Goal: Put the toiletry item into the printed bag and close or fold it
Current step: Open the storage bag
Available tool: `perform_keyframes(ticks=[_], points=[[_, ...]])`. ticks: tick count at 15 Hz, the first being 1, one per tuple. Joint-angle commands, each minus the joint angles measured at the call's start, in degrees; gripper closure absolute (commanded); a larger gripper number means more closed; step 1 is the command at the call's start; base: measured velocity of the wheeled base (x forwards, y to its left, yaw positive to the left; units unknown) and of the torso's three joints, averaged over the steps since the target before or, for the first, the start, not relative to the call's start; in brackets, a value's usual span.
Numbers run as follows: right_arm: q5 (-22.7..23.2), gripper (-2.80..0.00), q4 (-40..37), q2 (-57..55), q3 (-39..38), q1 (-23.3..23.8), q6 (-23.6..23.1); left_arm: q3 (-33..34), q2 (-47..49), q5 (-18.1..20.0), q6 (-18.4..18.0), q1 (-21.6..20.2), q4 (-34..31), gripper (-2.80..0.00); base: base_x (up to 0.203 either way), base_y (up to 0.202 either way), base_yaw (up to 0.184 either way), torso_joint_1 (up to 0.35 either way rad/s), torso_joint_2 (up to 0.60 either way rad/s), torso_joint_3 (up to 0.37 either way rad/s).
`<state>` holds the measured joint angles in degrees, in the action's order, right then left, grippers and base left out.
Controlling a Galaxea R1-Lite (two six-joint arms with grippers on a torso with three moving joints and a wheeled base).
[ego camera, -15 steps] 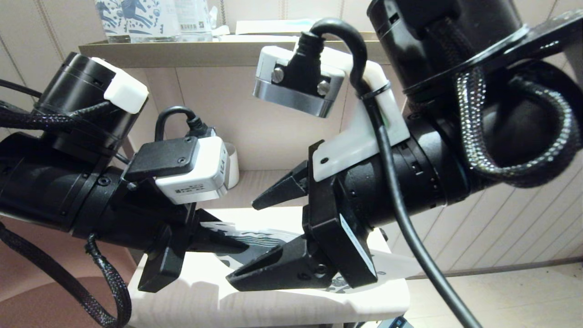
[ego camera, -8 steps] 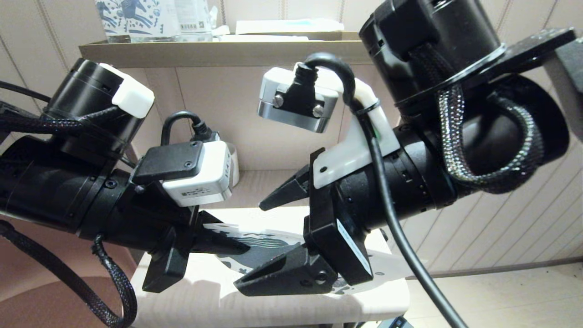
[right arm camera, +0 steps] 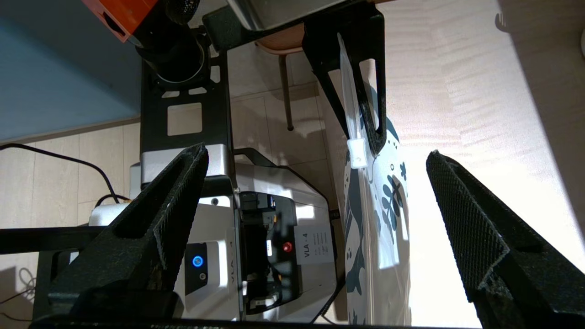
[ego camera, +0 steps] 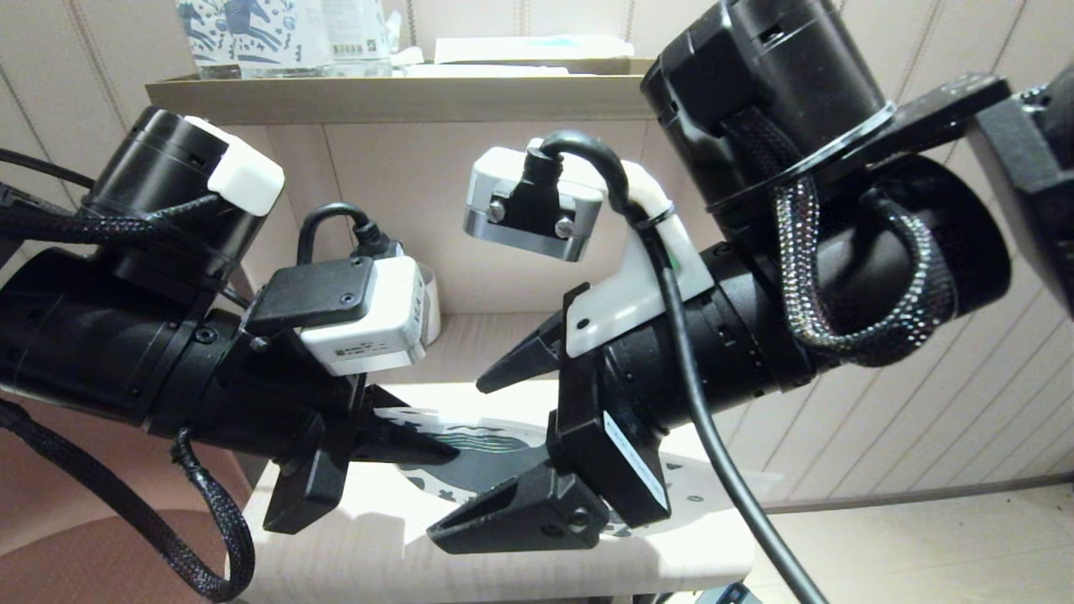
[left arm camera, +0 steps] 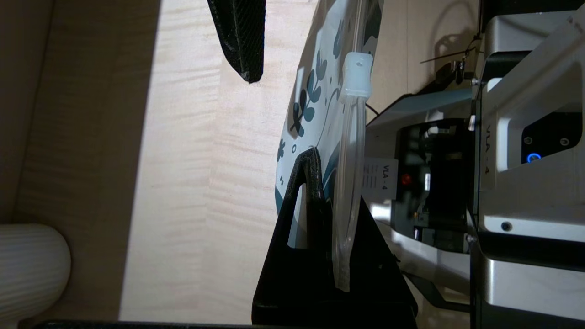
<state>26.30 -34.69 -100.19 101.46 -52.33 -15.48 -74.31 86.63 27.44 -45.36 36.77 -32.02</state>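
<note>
Left hand (left arm camera: pixel 320 219) pinches the printed bag (left arm camera: pixel 315 87) edge; right hand (right arm camera: pixel 315 192) gapes beside it.

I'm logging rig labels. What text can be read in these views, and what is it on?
"VLA - 4": white sticker on the robot base, with smaller lines unreadable.
"VLA - 4": the same sticker in the left wrist view.
Barcode label on the upright packs on the shelf: too small.

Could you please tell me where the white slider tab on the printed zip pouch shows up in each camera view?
Head view: not visible; the arms hide it.
Left wrist view: white slider tab upper centre, on the pouch's zip edge.
Right wrist view: slider tab centre, beside the shut left gripper.
Shared landmark: blue flower print.
</note>
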Motion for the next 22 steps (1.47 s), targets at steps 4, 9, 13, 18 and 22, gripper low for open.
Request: perform_keyframes(ticks=[4, 9, 13, 18, 22], points=[[0.2, -2.8, -0.2, -0.2, 0.0, 0.0, -0.1, 0.1, 0.1, 0.3, -0.3, 0.0, -0.1, 0.0, 0.0, 0.0, 0.0, 0.0, 0.0, 0.0], [0.3, -2.8, -0.2, -0.5, 0.6, -0.1, -0.1, 0.2, 0.0, 0.4, -0.2, 0.0, -0.1, 0.0, 0.0, 0.0, 0.0, 0.0, 0.0, 0.0], [0.5, -2.8, -0.3, -0.7, 0.8, -0.1, -0.1, 0.2, 0.2, 0.4, -0.3, -0.4, -0.1, 0.0, 0.0, 0.0, 0.0, 0.0, 0.0, 0.0], [0.3, -2.8, -0.4, -0.4, -0.1, 0.0, -0.2, 0.5, 0.5, 0.4, -0.3, -0.4, -0.1, 0.0, 0.0, 0.0, 0.0, 0.0, 0.0, 0.0], [0.0, 0.0, -0.3, -0.4, -0.2, 0.0, -0.2, 0.3, 0.5, 0.4, -0.3, -0.4, -0.1, 0.0, 0.0, 0.0, 0.0, 0.0, 0.0, 0.0]])
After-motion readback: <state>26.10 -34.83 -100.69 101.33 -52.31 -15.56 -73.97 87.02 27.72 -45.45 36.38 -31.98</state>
